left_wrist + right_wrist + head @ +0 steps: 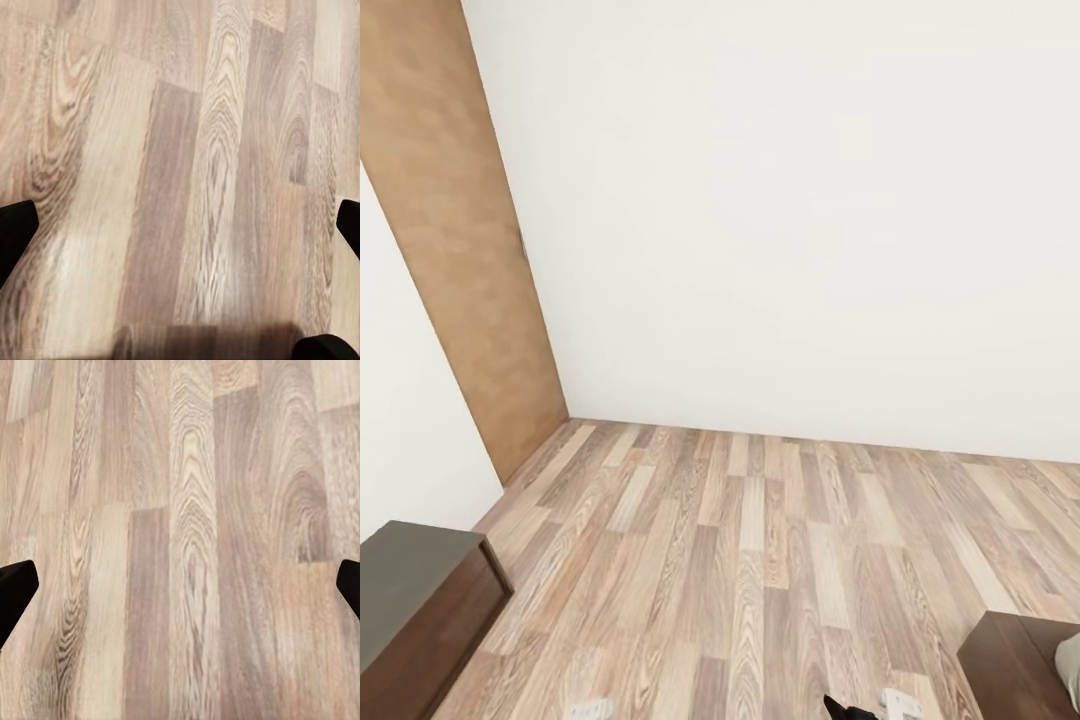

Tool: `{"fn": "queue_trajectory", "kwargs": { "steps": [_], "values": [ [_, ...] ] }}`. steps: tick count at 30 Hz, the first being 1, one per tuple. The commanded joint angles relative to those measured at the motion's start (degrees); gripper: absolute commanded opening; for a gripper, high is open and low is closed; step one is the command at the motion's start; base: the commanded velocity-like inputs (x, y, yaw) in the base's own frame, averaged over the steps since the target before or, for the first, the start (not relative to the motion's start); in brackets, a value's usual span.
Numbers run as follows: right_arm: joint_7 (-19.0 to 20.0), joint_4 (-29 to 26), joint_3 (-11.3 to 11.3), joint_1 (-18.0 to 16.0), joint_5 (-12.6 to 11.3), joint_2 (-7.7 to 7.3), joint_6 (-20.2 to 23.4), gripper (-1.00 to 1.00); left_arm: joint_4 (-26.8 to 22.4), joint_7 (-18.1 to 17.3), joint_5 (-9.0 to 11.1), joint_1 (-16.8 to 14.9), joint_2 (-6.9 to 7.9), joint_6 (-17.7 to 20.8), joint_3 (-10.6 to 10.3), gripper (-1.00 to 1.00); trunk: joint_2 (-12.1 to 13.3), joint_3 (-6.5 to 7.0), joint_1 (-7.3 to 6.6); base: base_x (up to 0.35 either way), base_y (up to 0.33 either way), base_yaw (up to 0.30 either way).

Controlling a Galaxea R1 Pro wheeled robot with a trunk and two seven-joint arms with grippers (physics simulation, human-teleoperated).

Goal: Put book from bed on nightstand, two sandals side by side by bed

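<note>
A bare wall (pixel 780 220) and plank floor (pixel 760 560) are faced. Both grippers (pixel 180 225) (pixel 180 585) are spread wide and empty. A bed corner (pixel 1020 660) is seen near right; book and sandals are unseen. A dark cabinet (pixel 420 600) near left could be clipped in turning.

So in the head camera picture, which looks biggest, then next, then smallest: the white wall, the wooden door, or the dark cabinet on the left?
1. White wall, by far the largest.
2. Wooden door.
3. Dark cabinet, smallest, though partly cut off at the edge.
</note>
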Motion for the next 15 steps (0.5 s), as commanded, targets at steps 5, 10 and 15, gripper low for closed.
{"fn": "queue_trajectory", "kwargs": {
  "steps": [5,10,15],
  "values": [
    [0.4,0.2,0.5,-0.1,-0.5,0.03,-0.3,1.00,0.1,-0.2,-0.3,0.0,0.02,-0.2,0.3,1.00,0.0,-0.06,0.03,0.331,0.000,0.000],
    [0.4,0.2,0.5,-0.1,-0.5,0.03,-0.3,1.00,0.1,-0.2,-0.3,0.0,0.02,-0.2,0.3,1.00,0.0,-0.06,0.03,0.331,0.000,0.000],
    [0.4,0.2,0.5,-0.1,-0.6,0.03,-0.3,1.00,0.1,-0.2,-0.3,0.0,0.02,-0.2,0.3,1.00,0.0,-0.06,0.03,0.331,0.000,0.000]
  ]
}}
